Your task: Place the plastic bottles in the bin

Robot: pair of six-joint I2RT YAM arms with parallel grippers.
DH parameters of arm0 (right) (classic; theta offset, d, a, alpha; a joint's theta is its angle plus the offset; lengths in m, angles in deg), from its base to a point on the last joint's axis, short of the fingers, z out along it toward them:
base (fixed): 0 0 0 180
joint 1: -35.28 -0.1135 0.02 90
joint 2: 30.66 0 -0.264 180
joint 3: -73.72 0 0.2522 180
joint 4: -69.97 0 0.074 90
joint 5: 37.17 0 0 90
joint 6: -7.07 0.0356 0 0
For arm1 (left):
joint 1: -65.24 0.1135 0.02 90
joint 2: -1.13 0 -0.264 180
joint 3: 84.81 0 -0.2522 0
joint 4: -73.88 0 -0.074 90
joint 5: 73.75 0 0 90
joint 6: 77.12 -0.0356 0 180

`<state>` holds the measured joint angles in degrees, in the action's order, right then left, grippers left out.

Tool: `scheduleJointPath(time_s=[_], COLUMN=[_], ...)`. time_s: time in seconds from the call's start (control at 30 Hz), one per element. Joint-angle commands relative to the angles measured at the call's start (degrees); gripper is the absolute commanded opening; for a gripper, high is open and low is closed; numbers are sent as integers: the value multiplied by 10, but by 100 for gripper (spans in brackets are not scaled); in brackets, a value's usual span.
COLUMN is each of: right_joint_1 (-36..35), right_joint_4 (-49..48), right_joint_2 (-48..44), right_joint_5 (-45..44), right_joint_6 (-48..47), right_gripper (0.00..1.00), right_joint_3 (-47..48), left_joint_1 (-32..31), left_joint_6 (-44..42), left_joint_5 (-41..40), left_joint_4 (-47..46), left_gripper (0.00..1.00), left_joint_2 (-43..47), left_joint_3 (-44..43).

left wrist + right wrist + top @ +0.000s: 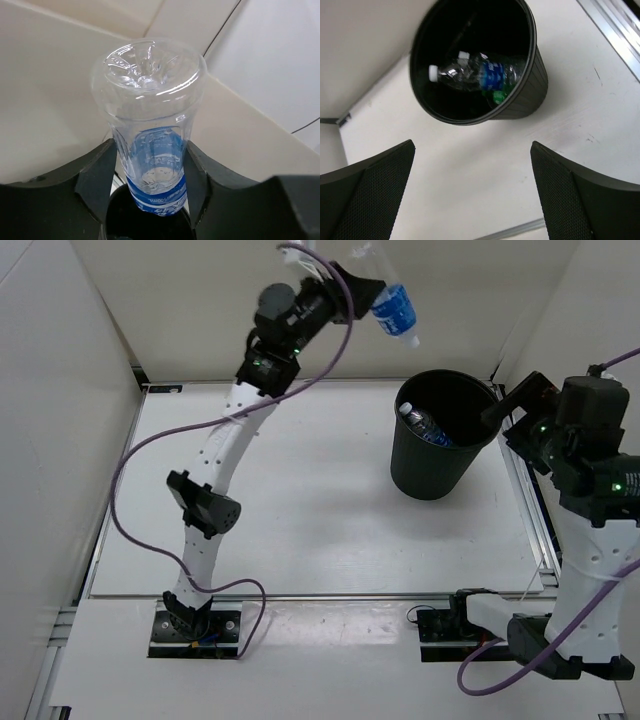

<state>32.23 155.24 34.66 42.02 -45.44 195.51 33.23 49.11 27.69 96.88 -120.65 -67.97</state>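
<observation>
My left gripper [362, 288] is raised high at the back and is opening around a clear plastic bottle with a blue label [394, 306]. The bottle hangs cap-down just above and left of the black bin [432, 472]. In the left wrist view the bottle [152, 125] sits between my fingers [95, 175], base toward the camera, with the bin's dark opening [125, 220] below it. My right gripper [503, 410] is open and empty beside the bin's right rim. The right wrist view shows the bin [530, 85] holding a blue-labelled clear bottle [490, 74], a green one [497, 96] and another clear one, partly hidden.
The bin stands at the back right of the white table mat [300, 500]. A metal rail [535, 530] runs along the mat's right edge, close to the bin. Enclosure walls [60, 440] stand at the left, back and right.
</observation>
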Motion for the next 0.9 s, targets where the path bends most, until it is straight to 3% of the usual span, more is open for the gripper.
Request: scheduleJointPath(time_s=[0.0, 0.17, 0.23, 0.3, 0.47, 0.6, 0.63, 0.73, 0.83, 0.87], right_joint_1=[2, 2, 2, 2, 2, 2, 2, 2, 2, 2], right_joint_4=[10, 5, 5, 5, 5, 12, 17, 29, -28, -36], right_joint_2=[-11, -41, -48, -53, -53, -48, -42, -11, 8, 8], right_joint_5=[-19, -26, -41, -47, -61, -39, -27, 63, 198, 216], right_joint_6=[12, 6, -2, -17, -23, -9, -9, -17, -58, -65], right_gripper=[100, 100, 100, 100, 100, 100, 100, 100, 100, 100], right_joint_3=[53, 53, 53, 53, 47, 10, 0, -10, -19, -19], left_joint_1=[-44, -109, -114, -130, -131, -93, -86, -69, -56, -49], left_joint_6=[-21, -65, -71, -91, -171, -184, -184, -190, -213, -213], left_joint_5=[-36, -57, -57, -79, -135, -228, -248, -311, -392, -424], left_joint_4=[-25, -43, -43, -43, -43, -29, -22, 30, 77, 84], left_gripper=[63, 66, 77, 98, 100, 100, 100, 100, 100, 100], left_joint_2=[-78, -111, -111, -87, 5, 158, 220, 308, 419, 476], left_joint_3=[29, 22, 36, 46, 69, 233, 315, 460, 562, 631])
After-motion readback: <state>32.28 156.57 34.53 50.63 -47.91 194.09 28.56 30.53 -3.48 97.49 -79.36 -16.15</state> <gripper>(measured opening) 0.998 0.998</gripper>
